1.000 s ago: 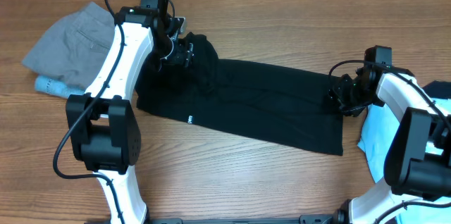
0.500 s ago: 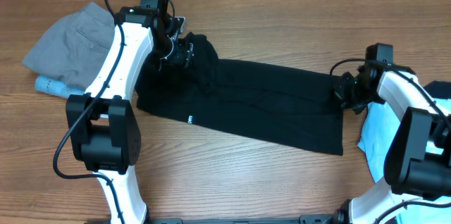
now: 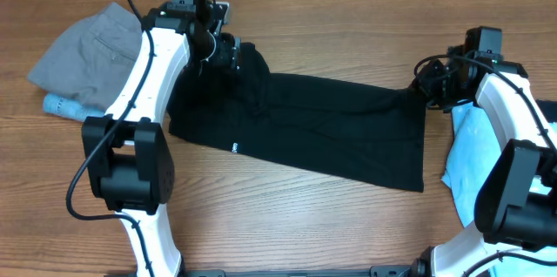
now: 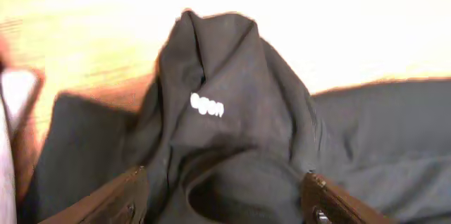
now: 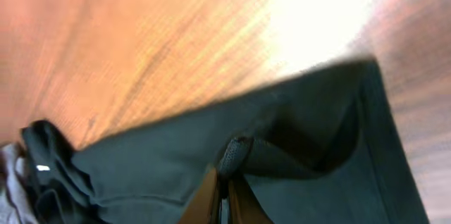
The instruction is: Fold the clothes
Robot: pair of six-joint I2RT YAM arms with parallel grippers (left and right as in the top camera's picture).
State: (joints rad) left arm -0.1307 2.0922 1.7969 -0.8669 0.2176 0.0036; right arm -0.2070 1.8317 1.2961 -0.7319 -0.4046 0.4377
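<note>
On the table [image 3: 305, 225] — one end pinched

Across its middle the black trousers [image 3: 331, 133] lie flat; right gripper [image 3: 425, 93] pinches their right hem; left gripper [image 3: 229, 52] fingers spread around the bunched waist; bare wood front and back — white logo [image 4: 207, 105] unreadable.

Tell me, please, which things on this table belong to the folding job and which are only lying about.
Job in hand:
- black trousers
- left hand, at their bunched end
- right hand, pinching the other end

Lying about:
- grey shorts
- light-blue T-shirt
- small light-blue item by the shorts, too hidden to name
</note>
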